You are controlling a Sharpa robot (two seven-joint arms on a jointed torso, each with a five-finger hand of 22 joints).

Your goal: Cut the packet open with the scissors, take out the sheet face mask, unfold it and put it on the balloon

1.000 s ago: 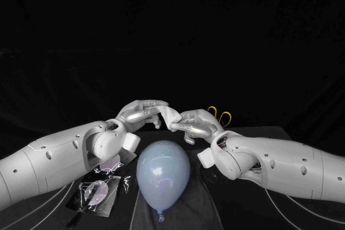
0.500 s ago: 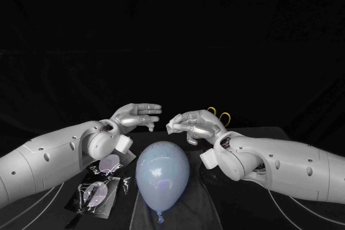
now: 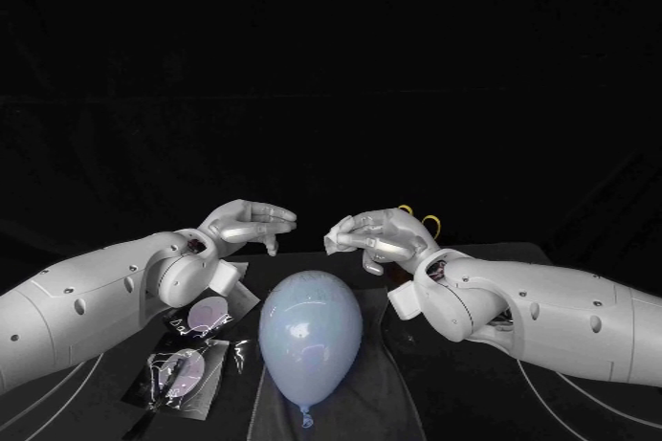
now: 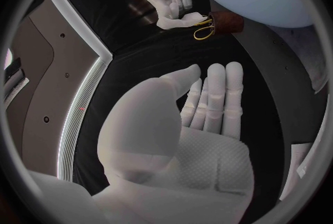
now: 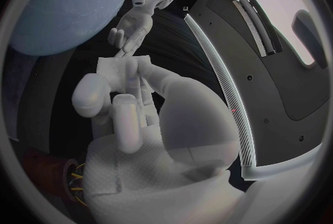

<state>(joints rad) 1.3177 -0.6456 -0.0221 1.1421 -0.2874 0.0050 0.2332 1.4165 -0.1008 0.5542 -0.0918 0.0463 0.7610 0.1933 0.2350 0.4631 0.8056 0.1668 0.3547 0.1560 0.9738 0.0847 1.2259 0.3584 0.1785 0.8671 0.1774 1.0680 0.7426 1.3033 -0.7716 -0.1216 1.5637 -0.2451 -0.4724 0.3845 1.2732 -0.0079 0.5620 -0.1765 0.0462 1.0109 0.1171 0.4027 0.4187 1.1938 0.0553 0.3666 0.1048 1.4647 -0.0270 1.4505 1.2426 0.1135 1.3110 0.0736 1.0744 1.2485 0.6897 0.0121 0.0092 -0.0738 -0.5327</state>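
Observation:
A pale blue balloon (image 3: 312, 331) lies on the table in front of me, knot toward me. Just beyond it my right hand (image 3: 378, 238) pinches the folded white sheet face mask (image 3: 336, 236); in the right wrist view the mask (image 5: 119, 65) sits between its fingertips. My left hand (image 3: 249, 223) hovers a short way left of the mask and holds nothing. Its fingers (image 4: 211, 96) lie straight and apart from the thumb. The scissors' yellow handles (image 3: 422, 217) show behind my right hand. The shiny cut packet (image 3: 183, 368) lies at the front left.
A smaller shiny piece of packet (image 3: 209, 313) lies beside the left forearm, left of the balloon. A dark cloth (image 3: 372, 393) covers the table under the balloon. A brown object (image 4: 225, 19) sits by the scissors' handles (image 4: 203, 29).
My left hand has let go of the mask and drawn away to the left and slightly down. The right hand still holds the folded mask in about the same place.

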